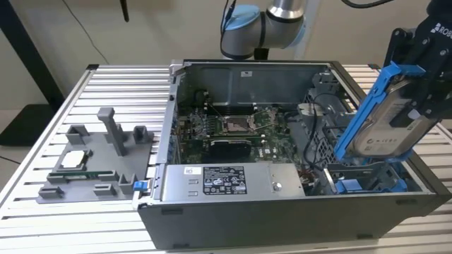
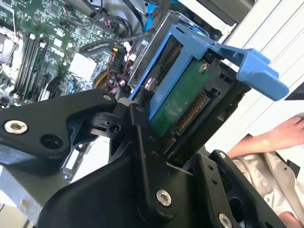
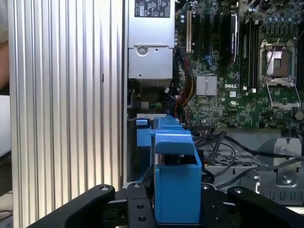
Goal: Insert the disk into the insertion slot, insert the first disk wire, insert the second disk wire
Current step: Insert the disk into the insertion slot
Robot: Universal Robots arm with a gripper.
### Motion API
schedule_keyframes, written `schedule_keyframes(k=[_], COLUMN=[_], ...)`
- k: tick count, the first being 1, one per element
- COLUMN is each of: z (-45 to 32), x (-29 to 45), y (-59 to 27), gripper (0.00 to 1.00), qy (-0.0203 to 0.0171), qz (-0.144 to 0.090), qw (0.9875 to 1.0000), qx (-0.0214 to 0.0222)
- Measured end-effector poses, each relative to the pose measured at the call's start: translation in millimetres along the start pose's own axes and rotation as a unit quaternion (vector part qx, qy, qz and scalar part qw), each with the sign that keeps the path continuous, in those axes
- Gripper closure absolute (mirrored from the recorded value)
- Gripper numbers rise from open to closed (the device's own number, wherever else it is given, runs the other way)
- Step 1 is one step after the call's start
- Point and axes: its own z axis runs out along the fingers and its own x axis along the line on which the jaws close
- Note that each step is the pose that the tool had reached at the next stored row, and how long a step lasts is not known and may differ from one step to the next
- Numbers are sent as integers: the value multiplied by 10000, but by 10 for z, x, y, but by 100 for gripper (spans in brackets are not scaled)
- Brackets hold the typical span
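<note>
Slatted aluminium table (image 1: 106, 79), and an open computer case (image 1: 282, 222) is set on it, toward the edge at the exterior view's right. At the case's near right corner the gripper (image 1: 416, 87) is seen clamped on the disk (image 1: 385, 124), its fingers (image 2: 142, 142) closed against the disk's two flat faces. The disk is held tilted. Its upper end is raised and leans toward the exterior view's right, and its lower end is just at the mouth of the slot (image 1: 353, 172), not yet seated.

The step in hand is judged to be the insertion itself, barely begun. For it to be done well, the disk should be brought square to the slot before any push is made, since a tilted entry is likely to jam the carrier. Loose black cables (image 3: 228, 145) are seen just beside the slot in the first wrist view and should be kept from being trapped underneath. Pressure is best applied evenly, until the carrier is fully home.
</note>
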Motion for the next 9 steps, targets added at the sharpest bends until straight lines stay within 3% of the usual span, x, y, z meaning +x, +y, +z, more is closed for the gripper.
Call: schedule_keyframes(k=[9], z=[136], x=[-1], y=[-40], gripper=[100], qy=[0], qz=[0], qw=[10000], qx=[0])
